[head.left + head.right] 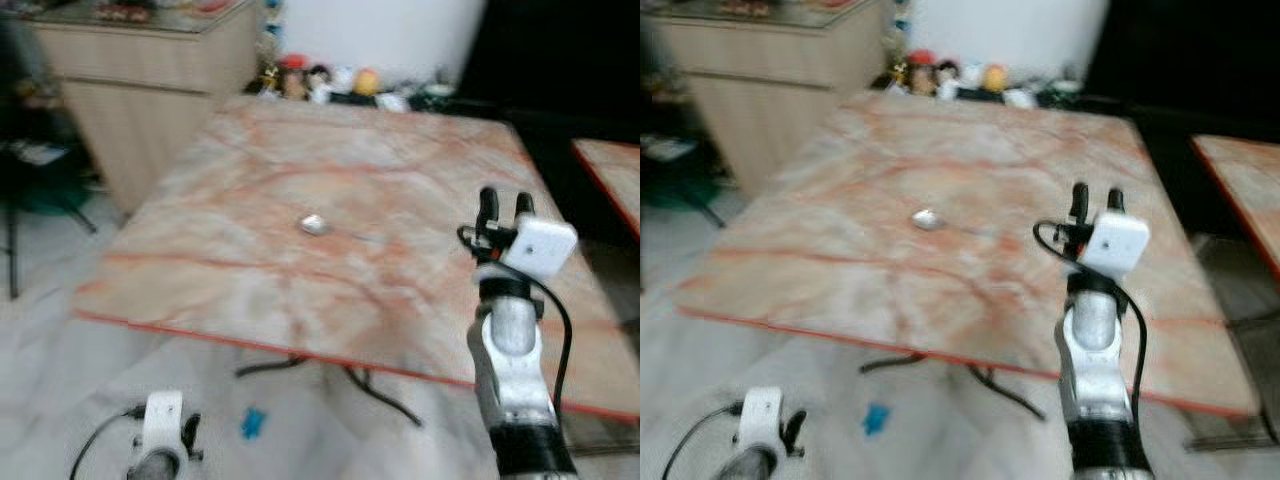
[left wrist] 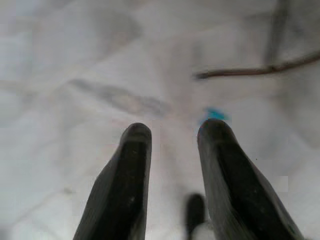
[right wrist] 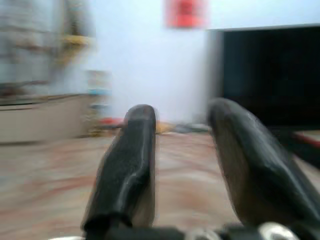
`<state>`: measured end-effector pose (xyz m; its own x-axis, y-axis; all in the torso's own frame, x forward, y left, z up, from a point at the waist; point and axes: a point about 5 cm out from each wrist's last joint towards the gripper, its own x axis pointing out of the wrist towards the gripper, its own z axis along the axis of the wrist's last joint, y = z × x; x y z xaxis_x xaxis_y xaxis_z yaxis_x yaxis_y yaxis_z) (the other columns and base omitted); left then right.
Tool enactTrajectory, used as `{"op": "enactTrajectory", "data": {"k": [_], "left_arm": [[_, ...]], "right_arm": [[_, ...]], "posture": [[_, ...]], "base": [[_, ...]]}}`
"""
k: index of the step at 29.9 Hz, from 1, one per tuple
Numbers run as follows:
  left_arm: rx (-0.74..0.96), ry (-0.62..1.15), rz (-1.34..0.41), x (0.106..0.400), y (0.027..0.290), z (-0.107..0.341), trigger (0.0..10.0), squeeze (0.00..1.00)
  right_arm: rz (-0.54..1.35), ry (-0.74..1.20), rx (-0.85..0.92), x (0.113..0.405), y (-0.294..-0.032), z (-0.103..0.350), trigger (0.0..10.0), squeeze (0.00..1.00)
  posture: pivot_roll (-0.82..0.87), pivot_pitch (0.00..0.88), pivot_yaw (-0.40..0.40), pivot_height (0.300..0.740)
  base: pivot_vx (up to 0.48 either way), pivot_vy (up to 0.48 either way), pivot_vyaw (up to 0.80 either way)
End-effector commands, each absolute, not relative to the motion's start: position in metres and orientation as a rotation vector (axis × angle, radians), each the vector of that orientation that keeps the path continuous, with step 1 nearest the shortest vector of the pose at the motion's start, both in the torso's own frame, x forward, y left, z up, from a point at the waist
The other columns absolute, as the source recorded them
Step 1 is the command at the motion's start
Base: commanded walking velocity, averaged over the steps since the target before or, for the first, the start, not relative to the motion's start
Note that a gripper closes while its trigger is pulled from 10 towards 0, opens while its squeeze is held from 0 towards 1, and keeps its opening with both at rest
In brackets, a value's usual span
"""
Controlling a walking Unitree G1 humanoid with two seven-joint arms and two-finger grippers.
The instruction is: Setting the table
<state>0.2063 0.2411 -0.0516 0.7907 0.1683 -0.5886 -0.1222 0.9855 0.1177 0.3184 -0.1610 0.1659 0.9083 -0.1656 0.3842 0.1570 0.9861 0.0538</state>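
- Pink marble table [image 1: 250, 270] held one small shiny silver thing [image 1: 314, 224].
- Right pincer [image 1: 503, 206] stood above it, fingers apart, empty.
- Left pincer [image 2: 172, 135] hung over the pale floor [image 2: 75, 65], fingers apart.

No text, label, brand or number can be read. The red sign [image 3: 186, 13] on the far wall is too blurred to make out, and so are the things on the cabinet [image 1: 150, 60].

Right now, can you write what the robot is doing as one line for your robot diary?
table: small silvery object mid-top | right gripper: raised over near right side, open, empty | left gripper: hanging low over floor, open
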Motion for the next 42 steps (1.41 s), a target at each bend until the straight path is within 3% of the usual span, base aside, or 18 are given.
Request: {"op": "enactTrajectory", "data": {"k": [1, 27, 42], "left_arm": [[0.058, 0.640, 0.145, 0.2077, 0.2328, -0.0532, 10.0, 0.00], [0.041, 0.650, 0.127, 0.2081, 0.2281, -0.0547, 10.0, 0.00], [0.040, 0.655, 0.121, 0.2067, 0.2272, -0.0558, 10.0, 0.00]], "right_arm": [[-0.201, -0.406, 0.011, 0.3177, -0.1744, 0.1684, 10.0, 0.00], [-0.163, -0.390, 0.019, 0.3196, -0.1711, 0.1658, 10.0, 0.00], [-0.143, -0.401, 0.030, 0.3187, -0.1682, 0.1668, 10.0, 0.00]], "posture": [[0.16, 0.000, -0.064, 0.740], [0.15, 0.000, -0.069, 0.740], [0.16, 0.000, -0.070, 0.740]], "base": [[0.000, 0.000, 0.00], [0.000, 0.000, 0.00], [0.338, 0.000, 0.25]]}}
